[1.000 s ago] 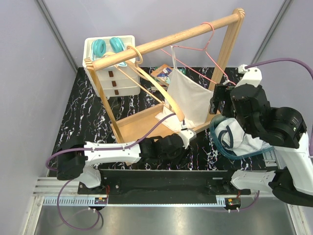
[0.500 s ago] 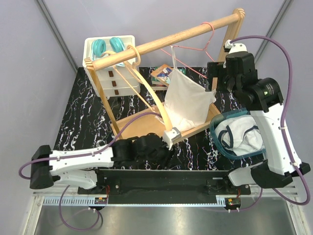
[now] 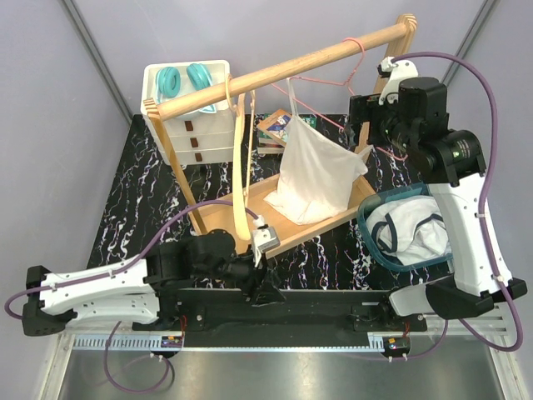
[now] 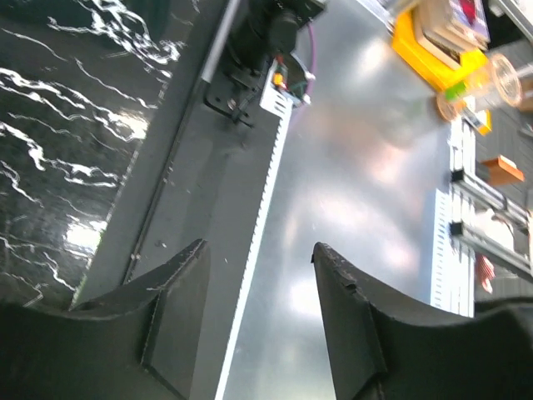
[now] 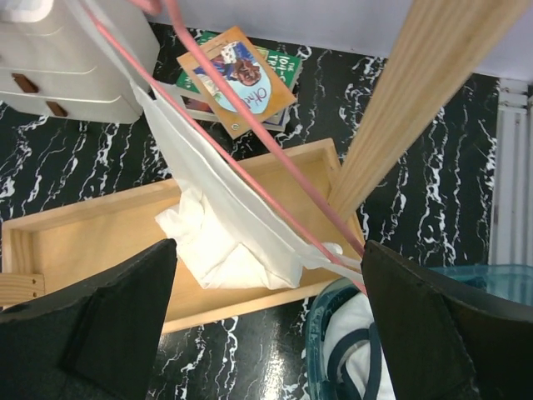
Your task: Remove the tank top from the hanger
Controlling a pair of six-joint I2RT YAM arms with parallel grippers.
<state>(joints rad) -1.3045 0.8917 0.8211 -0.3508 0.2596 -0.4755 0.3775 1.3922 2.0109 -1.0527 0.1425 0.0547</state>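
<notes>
The white tank top (image 3: 316,171) hangs by its straps from a pink wire hanger (image 3: 333,83) on the wooden rail (image 3: 291,62). Its lower part lies bunched in the rack's wooden tray (image 3: 287,236). My right gripper (image 3: 364,133) is raised beside the hanger's right end, open and empty. In the right wrist view the open gripper (image 5: 268,246) is above the tank top (image 5: 225,233), with the pink wire (image 5: 250,158) crossing between the jaws. My left gripper (image 3: 268,286) is raised above the table's near edge, open and empty (image 4: 260,247), facing the metal floor.
A tan hanger, seen edge-on, hangs by its hook from the rail. A white drawer unit (image 3: 196,137) with teal items stands back left, with books (image 3: 275,127) behind the tray. A teal basket (image 3: 408,229) holds a white and navy garment at the right. The wooden post (image 5: 416,100) is close to my right gripper.
The left arm pulled back from the tank top's lower corner to the near edge. The tan hanger swung to hang straight. The right arm moved back and slightly left, beside the pink hanger.
</notes>
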